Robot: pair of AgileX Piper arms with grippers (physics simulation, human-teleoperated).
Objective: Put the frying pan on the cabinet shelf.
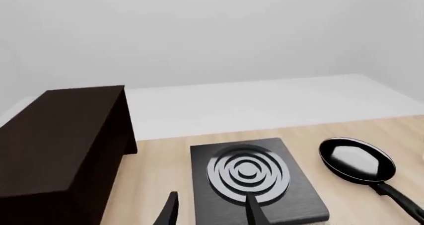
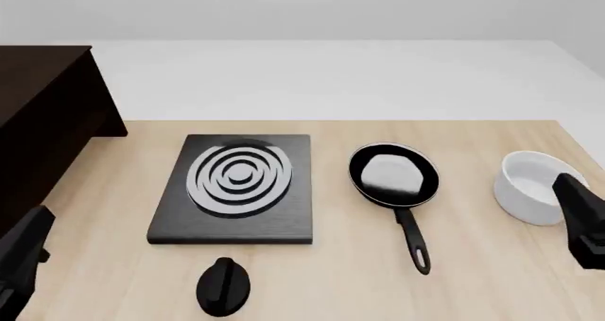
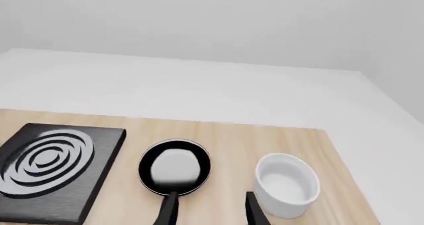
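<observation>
i see a plain pale grey wall point(image 2: 302, 9) behind. a white floor point(image 2: 378, 80) lies beyond the light wood tabletop point(image 2: 472, 264).

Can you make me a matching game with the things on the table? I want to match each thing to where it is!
Things:
1. frying pan
2. white bowl
3. stove plate
4. cabinet

Places (front view):
A. far left
B. middle of the table, handle pointing toward the arms
C. far right
D. between the cabinet and the pan

Pairs: 1-B, 2-C, 3-D, 4-A
</observation>
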